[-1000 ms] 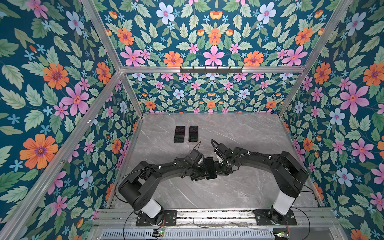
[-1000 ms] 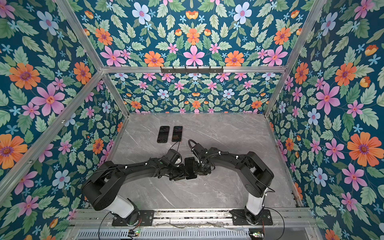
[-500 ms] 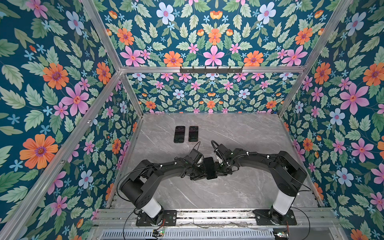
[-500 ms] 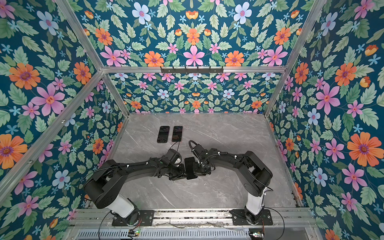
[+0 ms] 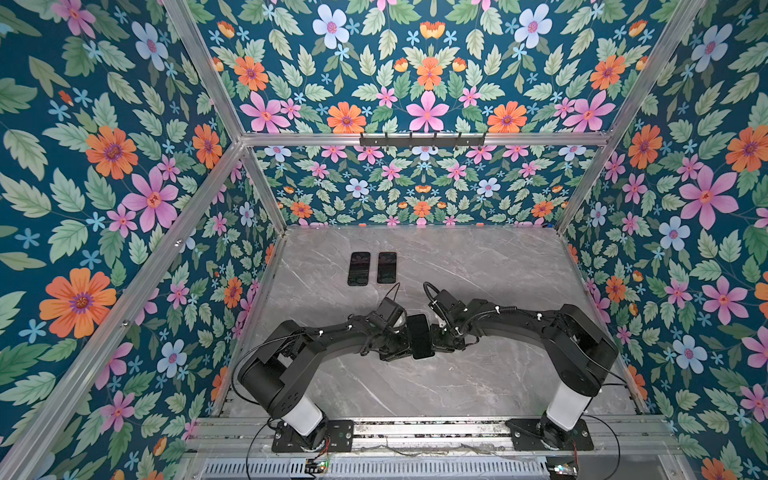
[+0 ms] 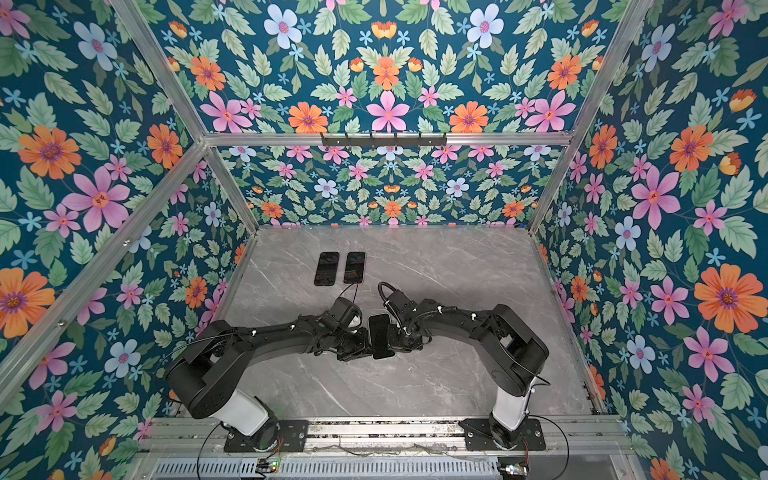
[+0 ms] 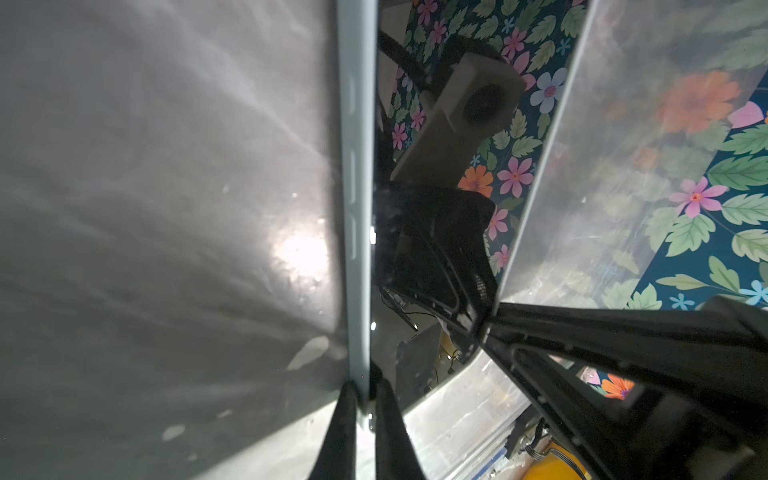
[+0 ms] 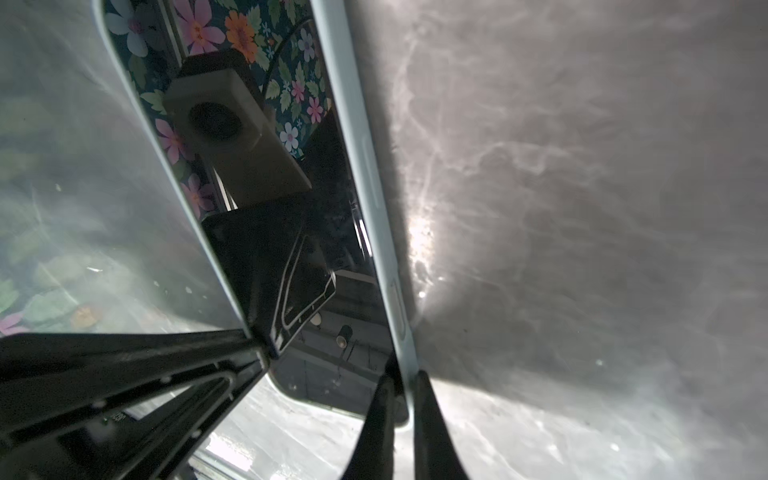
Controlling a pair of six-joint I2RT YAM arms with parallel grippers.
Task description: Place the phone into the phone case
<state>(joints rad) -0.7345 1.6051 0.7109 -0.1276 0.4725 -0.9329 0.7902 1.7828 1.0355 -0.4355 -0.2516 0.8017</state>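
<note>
A dark phone [image 5: 419, 336] [image 6: 380, 336] lies mid-table between both arms. A pale blue-grey rim [image 7: 358, 166] [image 8: 374, 187] with button bumps frames its glossy screen; it looks like the phone case. My left gripper [image 5: 407, 340] [image 6: 367, 340] is shut on the phone's left long edge, and its thin fingers pinch that rim in the left wrist view [image 7: 365, 395]. My right gripper [image 5: 433, 337] [image 6: 393, 336] is shut on the opposite long edge, with its fingers clamped on the rim in the right wrist view [image 8: 404, 390].
Two more dark phones [image 5: 359, 268] [image 5: 386, 267] lie side by side at the back left of the grey marble table [image 5: 478, 382]. Floral walls and aluminium posts enclose the table on three sides.
Both grippers have closed onto the phone's long edges. The arms and the phone have barely shifted.
</note>
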